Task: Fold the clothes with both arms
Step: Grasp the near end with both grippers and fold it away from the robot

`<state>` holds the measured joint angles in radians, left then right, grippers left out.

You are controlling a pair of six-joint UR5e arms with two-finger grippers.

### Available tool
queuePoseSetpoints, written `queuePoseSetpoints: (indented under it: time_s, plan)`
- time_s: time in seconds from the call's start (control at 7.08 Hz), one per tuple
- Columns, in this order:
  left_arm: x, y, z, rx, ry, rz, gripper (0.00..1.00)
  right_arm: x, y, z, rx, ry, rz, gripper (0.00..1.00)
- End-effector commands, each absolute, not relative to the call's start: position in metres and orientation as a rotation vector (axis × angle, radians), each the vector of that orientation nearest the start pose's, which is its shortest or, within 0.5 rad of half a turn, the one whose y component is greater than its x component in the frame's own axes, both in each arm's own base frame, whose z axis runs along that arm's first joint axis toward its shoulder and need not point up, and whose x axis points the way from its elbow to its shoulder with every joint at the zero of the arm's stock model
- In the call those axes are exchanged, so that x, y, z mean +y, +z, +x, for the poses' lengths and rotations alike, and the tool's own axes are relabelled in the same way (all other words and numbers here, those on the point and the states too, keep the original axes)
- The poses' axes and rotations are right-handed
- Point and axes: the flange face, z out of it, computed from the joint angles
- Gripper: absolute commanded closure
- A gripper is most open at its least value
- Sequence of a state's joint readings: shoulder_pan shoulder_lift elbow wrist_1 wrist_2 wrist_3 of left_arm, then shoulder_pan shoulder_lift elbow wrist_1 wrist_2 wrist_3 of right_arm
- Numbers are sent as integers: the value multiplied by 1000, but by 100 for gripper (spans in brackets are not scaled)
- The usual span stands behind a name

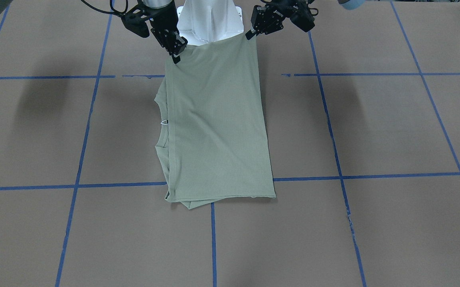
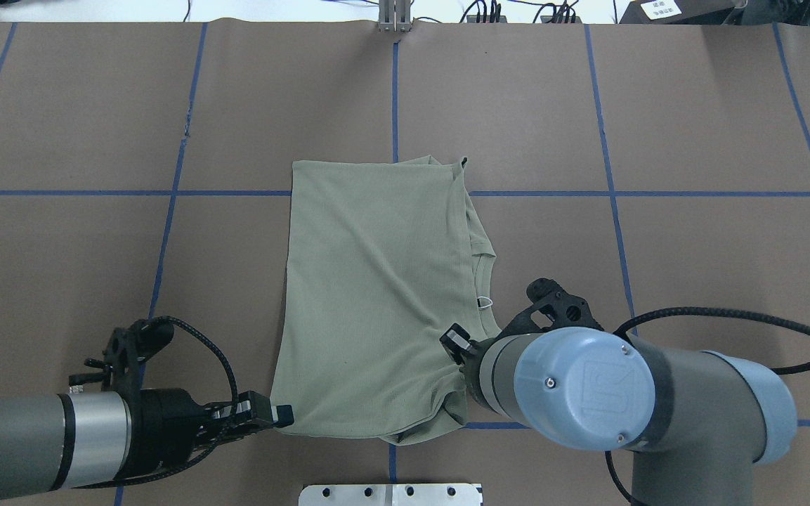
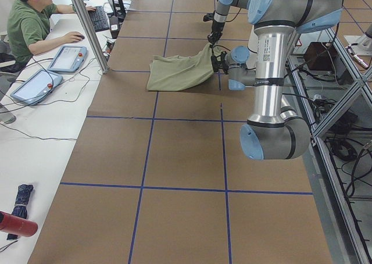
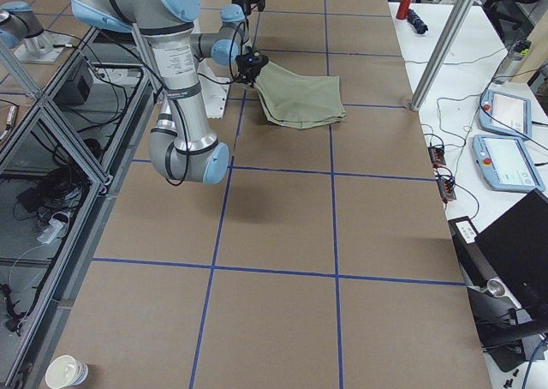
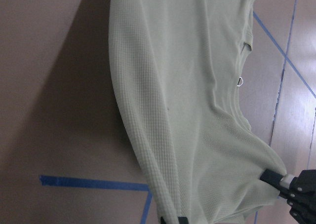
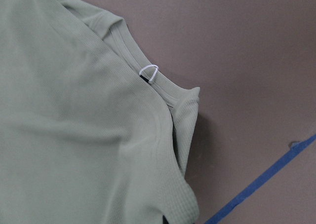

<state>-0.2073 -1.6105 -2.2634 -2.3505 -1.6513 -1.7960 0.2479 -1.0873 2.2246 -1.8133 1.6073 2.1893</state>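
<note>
While the left gripper (image 1: 249, 35) and right gripper (image 1: 176, 58) each pinch a corner, the sage-green knit shirt (image 1: 218, 127) spans between them.

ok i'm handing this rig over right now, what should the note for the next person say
Left gripper: shut on the near corner of the shirt on the robot's left.
Right gripper: shut on the other near corner, on the collar side.
Near edge is lifted off the table; far edge lies flat.
Done: no sleeves stick out; it is a layered rectangle.
Left: probably carry the held edge over to the far edge, then release.
</note>
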Motion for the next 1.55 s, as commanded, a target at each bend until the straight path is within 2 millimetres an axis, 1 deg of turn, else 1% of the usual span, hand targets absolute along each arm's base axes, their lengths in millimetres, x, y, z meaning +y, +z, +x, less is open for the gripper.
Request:
queuePoseSetpoints:
  time_s: [0.0,0.14,0.28,0.42,0.56,0.71,0.85,0.99,1.13,1.27,1.41]
  plan:
    - [-249,192,358,1470,-234,-10,100,-266,155,-450,-888,705,-166,100]
    - [-275,193,374,1410,-220,63,100,-290,162,-458,-872,673,-113,100]
    - [-312,201,394,1360,-218,133,100,-320,169,-471,-870,676,-81,100]
    - [-353,209,416,1310,-231,187,100,-356,181,-486,-875,695,-50,100]
    - [-394,218,431,1258,-242,233,100,-388,193,-499,-864,702,-23,100]
    - [-429,229,440,1208,-248,270,100,-419,198,-511,-843,712,1,100]
    - [-457,245,447,1159,-238,301,100,-449,196,-528,-824,725,15,100]
    - [-482,253,458,1118,-229,322,100,-472,201,-548,-807,735,20,100]
    - [-495,259,464,1092,-222,330,100,-497,217,-559,-805,744,33,100]
    - [-510,265,465,1067,-217,343,100,-521,236,-566,-802,734,43,100]
    - [-530,268,456,1042,-208,373,100,-538,244,-557,-803,721,34,100]
